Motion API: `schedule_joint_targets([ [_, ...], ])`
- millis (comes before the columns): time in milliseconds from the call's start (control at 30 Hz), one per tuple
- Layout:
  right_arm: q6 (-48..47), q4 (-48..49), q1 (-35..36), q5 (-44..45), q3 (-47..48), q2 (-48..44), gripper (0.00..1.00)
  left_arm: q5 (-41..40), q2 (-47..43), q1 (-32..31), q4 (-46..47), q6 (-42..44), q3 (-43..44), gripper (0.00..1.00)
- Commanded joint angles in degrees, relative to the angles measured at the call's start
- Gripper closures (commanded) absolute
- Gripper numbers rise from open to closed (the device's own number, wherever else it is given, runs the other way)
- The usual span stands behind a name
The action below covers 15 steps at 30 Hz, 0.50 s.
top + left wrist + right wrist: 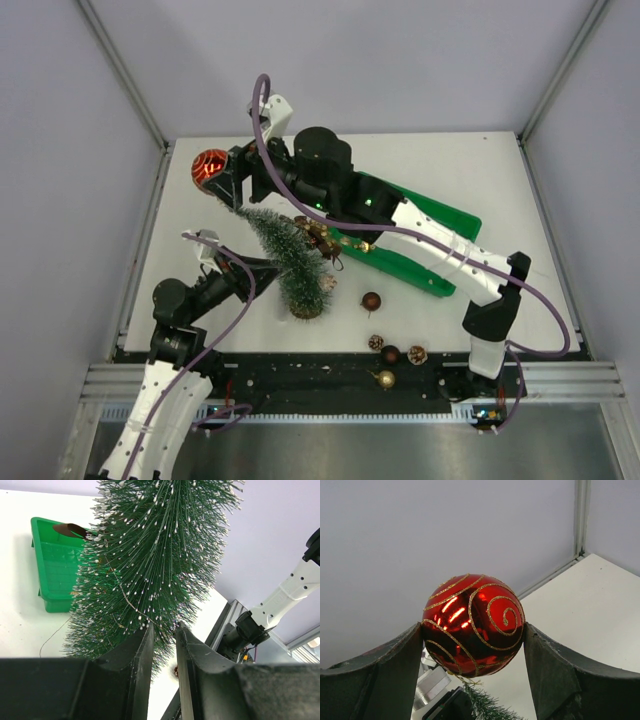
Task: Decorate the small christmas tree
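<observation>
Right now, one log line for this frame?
right gripper: shut on red gold-swirled bauble, near treetop | left gripper: fingers narrow at small christmas tree bristles, grip unclear | small dark bauble: loose by tree base

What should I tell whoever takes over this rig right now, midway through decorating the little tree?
Right gripper: shut on the red ball, raised past the treetop at far left.
Left gripper: jaws narrow at the small christmas tree's lower bristles; a firm grip is not clear.
Tree stands on its wooden base, left of the green tray.
Done: red ball picked up.
Left: hang it, then the loose baubles and pine cones near the front edge.
</observation>
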Motion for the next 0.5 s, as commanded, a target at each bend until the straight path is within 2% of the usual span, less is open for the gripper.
schedule_joint_targets([
  [0,-1.3,0.7,1.1,0.3,0.4,-3.0,0.48,-0.6,-5.2,0.9,2.4,0.1,-0.4,0.71],
  [467,-5.1,1.9,1.3,0.9,-6.0,-8.0,0.49,-2.0,-5.3,1.0,1.9,0.1,-0.5,0.74],
])
